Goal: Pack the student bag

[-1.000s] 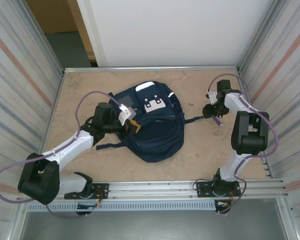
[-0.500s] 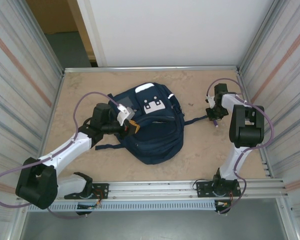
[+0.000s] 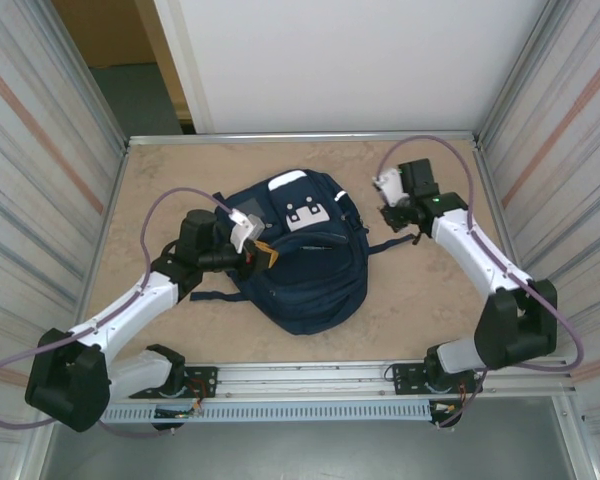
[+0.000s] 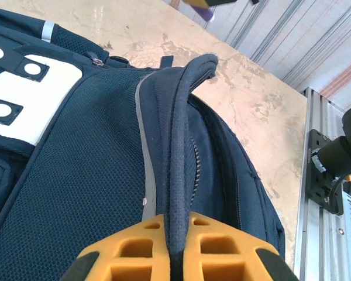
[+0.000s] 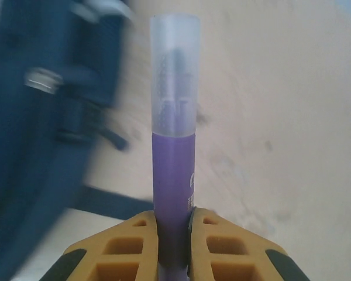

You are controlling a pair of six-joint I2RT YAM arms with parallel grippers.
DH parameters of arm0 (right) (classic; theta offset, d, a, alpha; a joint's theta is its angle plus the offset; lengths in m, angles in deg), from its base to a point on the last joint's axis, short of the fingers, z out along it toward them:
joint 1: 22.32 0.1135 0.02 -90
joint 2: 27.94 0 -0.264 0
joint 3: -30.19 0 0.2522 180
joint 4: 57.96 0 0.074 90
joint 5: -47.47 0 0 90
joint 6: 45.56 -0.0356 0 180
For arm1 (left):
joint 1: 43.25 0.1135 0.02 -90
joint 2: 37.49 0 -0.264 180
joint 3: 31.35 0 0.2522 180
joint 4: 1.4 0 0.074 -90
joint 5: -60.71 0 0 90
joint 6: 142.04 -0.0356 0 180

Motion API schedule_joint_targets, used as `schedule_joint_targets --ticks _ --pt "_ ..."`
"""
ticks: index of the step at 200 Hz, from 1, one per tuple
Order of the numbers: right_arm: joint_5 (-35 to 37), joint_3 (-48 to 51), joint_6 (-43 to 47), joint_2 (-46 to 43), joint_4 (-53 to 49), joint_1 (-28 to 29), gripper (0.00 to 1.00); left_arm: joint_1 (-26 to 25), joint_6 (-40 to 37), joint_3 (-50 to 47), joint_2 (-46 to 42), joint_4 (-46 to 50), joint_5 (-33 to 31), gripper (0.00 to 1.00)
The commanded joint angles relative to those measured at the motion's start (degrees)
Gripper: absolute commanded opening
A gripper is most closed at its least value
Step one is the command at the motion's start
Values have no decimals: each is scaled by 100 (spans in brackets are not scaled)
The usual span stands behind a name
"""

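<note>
A beige marbled desk (image 3: pixel 180 165) sits boxed between ribbed metal side walls (image 3: pixel 40 130), a plain white panel (image 3: pixel 350 60) behind, an aluminium rail (image 3: pixel 310 373) along its near edge.

Table (image 3: pixel 160 190): beige top w/ marble-like pattern and a thin metal frame at its edges. Behind the far edge of the table stands a white panel (image 3: pixel 360 60). At the far-L corner is an opening (image 3: pixel 130 90) w/ dark floor and a brown surface. A corrugated metal L wall (image 3: pixel 40 150) and R wall (image 3: pixel 565 120) rise at the table sides, each w/ a reddish stripe. Along the near edge of the table runs an aluminium rail (image 3: pixel 310 373), and below it a slotted strip (image 3: pixel 280 410). A purple pen (image 5: pixel 174 170) w/ frosted clear cap is over the far-R part of the table. The table surface under it looks blurred.
</note>
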Motion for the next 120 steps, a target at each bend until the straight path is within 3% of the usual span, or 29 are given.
schedule_joint_targets --ticks 1,24,50,75,120 --pt "-261 -348 413 -176 -965 604 6 65 208 66 -250 -510 444 0" --pt "-468 -519 595 -630 -1352 1182 5 180 240 95 -251 -467 558 0" --pt "-283 -40 2041 -1213 -1532 2533 5 256 256 98 -139 -565 709 0" --pt "-194 24 2316 -1250 -1551 3362 5 256 349 88 -90 -567 795 0" --pt "-161 375 3060 -853 -688 3708 6 256 289 35 -89 -602 994 0"
